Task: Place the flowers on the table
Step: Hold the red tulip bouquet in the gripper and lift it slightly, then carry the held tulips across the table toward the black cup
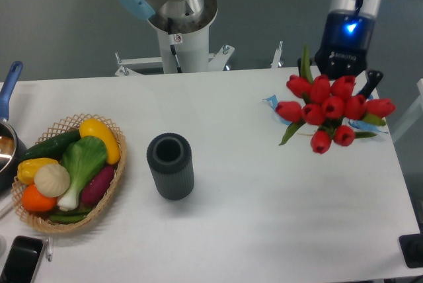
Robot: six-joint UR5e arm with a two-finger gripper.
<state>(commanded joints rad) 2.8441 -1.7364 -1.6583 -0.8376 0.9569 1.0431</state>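
The flowers (332, 108), a bunch of red tulips with green leaves, hang over the far right part of the white table (251, 217), blooms facing the camera. Their stems are hidden behind the blooms. My gripper (345, 77) stands right behind and above the bunch, pointing down, its blue light on. It appears shut on the flowers where the blooms cover its fingertips. One dark finger (371, 79) shows at the bunch's upper right.
A dark ribbed cup (170, 165) stands upright mid-table. A wicker basket (112, 184) of vegetables sits at the left, with a pot (6, 143) and a phone (20, 263) beyond it. Blue tape marks (271, 103) lie by the bunch. The robot base (178, 25) is behind.
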